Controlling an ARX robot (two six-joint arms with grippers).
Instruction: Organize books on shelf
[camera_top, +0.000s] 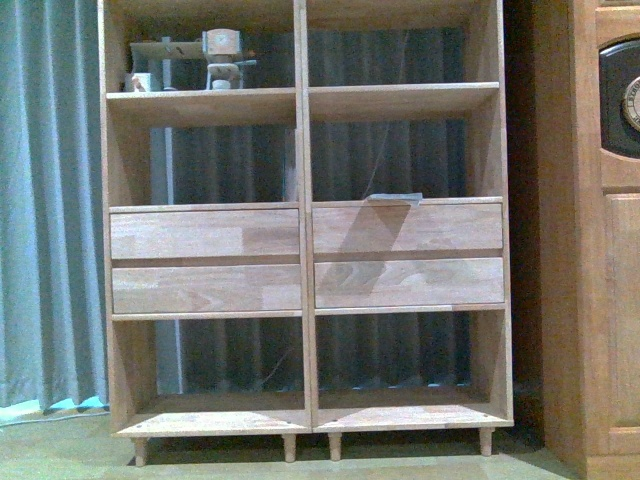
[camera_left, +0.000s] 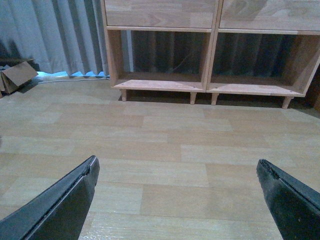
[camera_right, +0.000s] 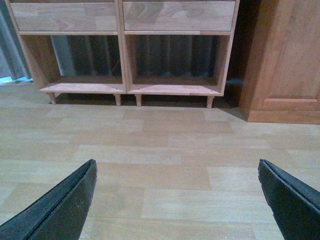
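The shelf (camera_top: 305, 205) stands straight ahead, across a stretch of bare wood-look floor (camera_left: 165, 135). Both wrist views look at its lowest cubbies and peg legs. The left hand (camera_left: 176, 162) is released, its dark fingers (camera_left: 75, 192) spread wide with only floor between them. The right hand (camera_right: 176, 162) is the same, fingers (camera_right: 70, 197) far apart and holding nothing.

The step in hand looks like finding and reaching for a book, since neither hand carries one. No book is plainly in view. A thin grey-blue thing (camera_top: 393, 199) lies flat in the shelf's middle right cubby, just above the upper right drawer front (camera_top: 407, 228). It may be one of the books, but it is too slim and blurred to be sure. To do this step well, raise a hand to that cubby's height and enter level. Keep clear of the shelf's central upright and of the board above, and take the thing by its near edge rather than pushing it deeper.

Pale clutter (camera_top: 215, 60) in the shelf's upper left cubby is too soft to name. The shelf's top is cut off. A darker cabinet (camera_right: 285, 60) stands just beside the shelf's right side, partly out of frame, and a cardboard box (camera_left: 17, 75) lies on the floor off its left side, by the curtain (camera_top: 50, 200).
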